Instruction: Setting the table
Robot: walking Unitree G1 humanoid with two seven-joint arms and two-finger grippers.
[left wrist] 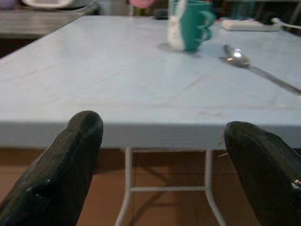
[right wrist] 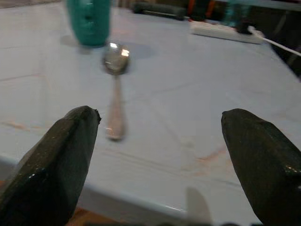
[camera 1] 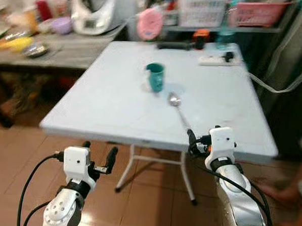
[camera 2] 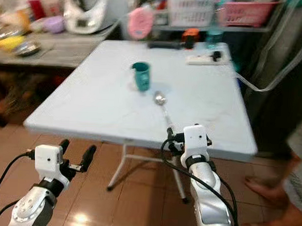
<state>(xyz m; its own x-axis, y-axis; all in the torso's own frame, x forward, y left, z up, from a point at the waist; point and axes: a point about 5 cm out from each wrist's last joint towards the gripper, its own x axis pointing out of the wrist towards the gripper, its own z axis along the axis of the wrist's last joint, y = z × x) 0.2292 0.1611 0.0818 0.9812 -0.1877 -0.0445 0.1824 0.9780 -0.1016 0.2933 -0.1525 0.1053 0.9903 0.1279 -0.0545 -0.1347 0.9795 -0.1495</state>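
A teal mug (camera 1: 155,77) stands near the middle of the pale blue table (camera 1: 106,105). A metal spoon (camera 1: 177,108) lies just to its right, bowl towards the mug and handle pointing at the front edge. My right gripper (right wrist: 160,115) is open at the table's front edge, its fingers either side of the spoon's handle end (right wrist: 115,127) and apart from it. My left gripper (camera 1: 99,150) is open with nothing between its fingers, held in front of the front edge, left of the table legs (camera 1: 130,162).
A white power strip (camera 1: 214,59) and a dark flat object (camera 1: 174,45) lie at the table's far edge. A cluttered counter (camera 1: 68,53) with bowls and a white appliance (camera 1: 95,9) stands at the left. A person's bare feet (camera 2: 268,190) are at the right.
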